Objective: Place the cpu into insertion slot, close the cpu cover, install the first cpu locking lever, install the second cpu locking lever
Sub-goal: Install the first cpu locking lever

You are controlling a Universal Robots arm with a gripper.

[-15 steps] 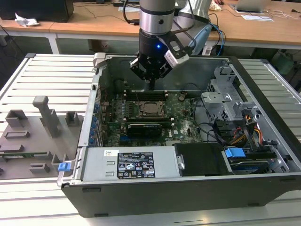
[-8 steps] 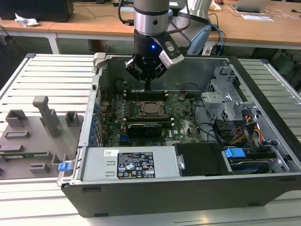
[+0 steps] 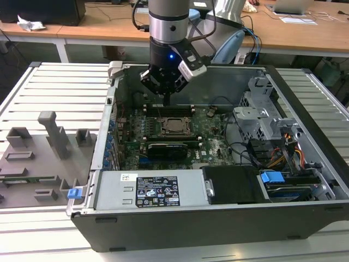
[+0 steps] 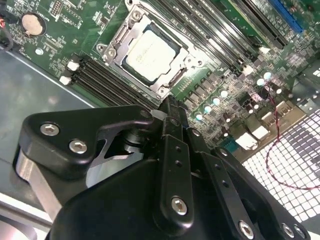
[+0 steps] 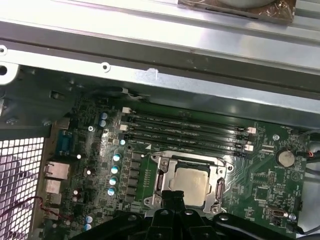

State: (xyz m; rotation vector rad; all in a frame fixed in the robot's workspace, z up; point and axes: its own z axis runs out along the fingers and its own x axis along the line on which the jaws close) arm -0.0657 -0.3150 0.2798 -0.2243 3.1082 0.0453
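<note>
Exterior view: gripper (image 3: 165, 101) hangs tip-down inside the open case (image 3: 218, 218), over the far edge of the board (image 3: 218, 147). Fingers look pinched together with nothing in them. cpu (image 3: 175, 126) lies flat on the board, below the tip, slightly toward the exterior view's right and nearer the camera. Clear gap between tip and chip.

Second wrist view: cpu (image 4: 150, 54) sits in the slot (image 4: 104, 49), and the cover (image 4: 175, 80) looks down around it, with the chip top showing through the window. Gripper (image 4: 172, 106) is closed and empty, its tip near one side of the cover frame, by the end of the memory slots (image 4: 100, 80). No contact visible.

First wrist view: same layout. cpu (image 5: 192, 182) is framed by the cover just beyond the gripper (image 5: 175, 197), and the memory slots (image 5: 185, 131) run parallel to the socket's far side. Can't tell whether either lever is latched.
</note>
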